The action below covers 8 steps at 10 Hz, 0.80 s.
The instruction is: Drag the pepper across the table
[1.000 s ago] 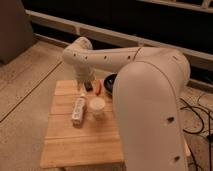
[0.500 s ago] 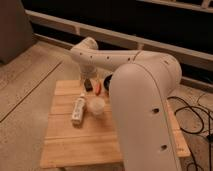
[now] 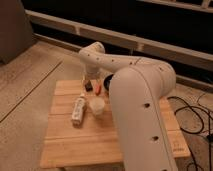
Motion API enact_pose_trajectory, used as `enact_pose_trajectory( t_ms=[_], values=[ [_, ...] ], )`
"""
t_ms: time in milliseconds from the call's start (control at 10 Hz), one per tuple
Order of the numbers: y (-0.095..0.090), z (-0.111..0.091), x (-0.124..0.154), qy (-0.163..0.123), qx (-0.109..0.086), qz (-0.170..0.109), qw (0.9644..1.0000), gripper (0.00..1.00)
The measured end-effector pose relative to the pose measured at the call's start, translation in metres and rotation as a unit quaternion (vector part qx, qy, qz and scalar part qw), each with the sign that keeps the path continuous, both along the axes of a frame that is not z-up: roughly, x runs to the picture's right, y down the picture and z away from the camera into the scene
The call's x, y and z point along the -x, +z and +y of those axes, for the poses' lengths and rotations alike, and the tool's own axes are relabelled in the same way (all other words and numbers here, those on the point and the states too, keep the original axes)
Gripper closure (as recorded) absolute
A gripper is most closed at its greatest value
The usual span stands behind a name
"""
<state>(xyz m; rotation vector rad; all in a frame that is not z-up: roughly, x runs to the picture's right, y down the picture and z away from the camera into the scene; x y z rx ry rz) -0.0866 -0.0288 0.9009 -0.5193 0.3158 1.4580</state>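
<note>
**Get the claw onto the pepper**

The claw (image 3: 88,84) hangs low over the far side of the table (image 3: 65,145). It is open and holds nothing. The pepper (image 3: 98,89) lies just beside it, near the bowl (image 3: 107,80). Come down gently on the pepper, then slide it along the wood, clear of the cup (image 3: 96,106) and bottle (image 3: 78,110).

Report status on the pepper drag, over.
Gripper low at far edge of light slatted wooden table, just beside small orange-red pepper. Pepper lying on table, not visibly gripped. White cup and lying white bottle close in front.
</note>
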Motion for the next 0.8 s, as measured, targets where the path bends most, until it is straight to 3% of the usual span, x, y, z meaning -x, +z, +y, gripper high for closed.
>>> enact_pose_trajectory(
  t_ms=[300,800],
  values=[
    [0.017,0.002,0.011,-0.002,0.012,-0.016,0.9998,0.35],
    [0.046,0.025,0.004,0.000,0.052,-0.004,0.9986,0.35]
  ],
)
